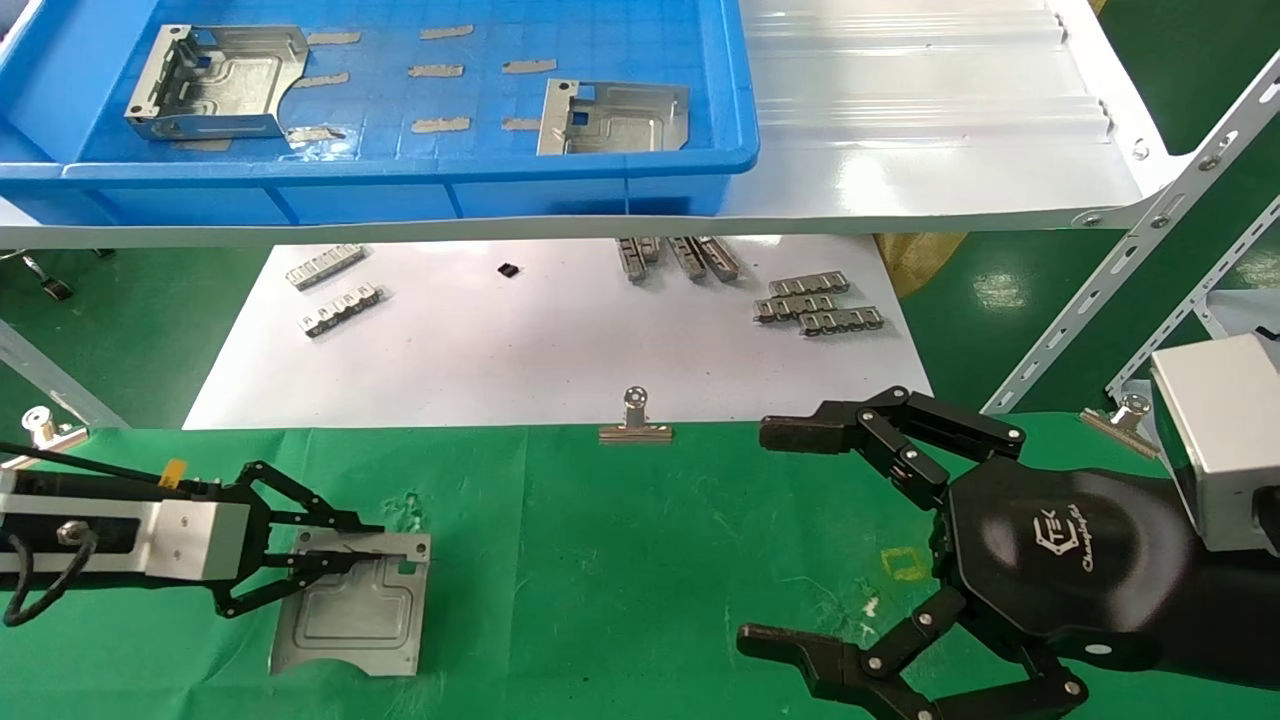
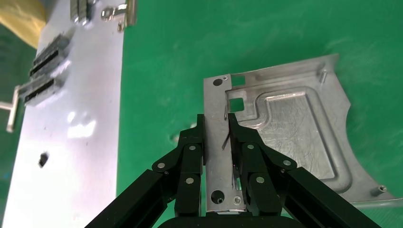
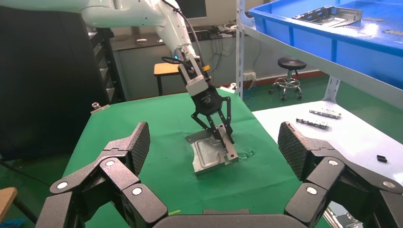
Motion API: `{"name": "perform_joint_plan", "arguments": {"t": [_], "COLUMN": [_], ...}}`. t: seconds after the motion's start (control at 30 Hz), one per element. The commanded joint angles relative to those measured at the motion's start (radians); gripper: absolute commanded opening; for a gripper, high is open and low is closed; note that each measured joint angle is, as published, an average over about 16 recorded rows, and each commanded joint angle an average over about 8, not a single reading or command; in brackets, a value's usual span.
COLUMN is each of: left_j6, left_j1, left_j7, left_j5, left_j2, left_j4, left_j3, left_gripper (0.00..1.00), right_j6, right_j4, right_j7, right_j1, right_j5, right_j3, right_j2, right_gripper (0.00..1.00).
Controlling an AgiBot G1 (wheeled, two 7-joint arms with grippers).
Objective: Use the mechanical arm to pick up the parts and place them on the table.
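Where green table (image 1: 640, 560) wrinkles, left end effector (image 1: 395, 555) clamps part (image 1: 350, 610); right end effector (image 1: 780, 535) apart.

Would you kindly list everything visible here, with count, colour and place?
Part on cloth: one, silver, on the green table, its flange gripped.
Parts in tray: two, silver, one at the left, one at the right.
Tray: one, blue, on the white shelf.
Toothed strips: several, grey, on the white sheet.
Binder clips: three, silver, along the cloth's far edge, middle one.
Left tool: black, closed on the cloth part's flange.
Right tool: black, open, above the cloth at the right.
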Motion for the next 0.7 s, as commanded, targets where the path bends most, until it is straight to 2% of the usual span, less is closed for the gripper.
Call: {"name": "perform_joint_plan", "arguments": {"t": [0.03,0.2,0.33,0.7], "left_j6": [-0.006,-0.003,0.025,0.059], "left_j1": [-0.005,-0.014,-0.02,0.033], "left_j7": [0.015,0.058,0.05,-0.185], "left_j5": [0.005,0.007,-0.022,-0.141], "left_j2": [0.006,0.026,0.034,-0.001], "left_j4": [0.024,0.058,0.082,0.06], "left_j3": [0.003,0.004,-0.009,-0.025], "left_gripper": [1.0,1.0,1.0,1.0], "right_j6": [0.0,0.0,0.0,0.0], "right_j4": [0.0,0.0,0.0,0.0], "right_j7": [0.0,0.0,0.0,0.0], "right_j1": [0.0,0.0,0.0,0.0], "right_j5": [0.0,0.0,0.0,0.0], "right_j3": [0.0,0.0,0.0,0.0], "right_j2": [0.0,0.0,0.0,0.0], "right_gripper": [1.0,1.0,1.0,1.0]}}
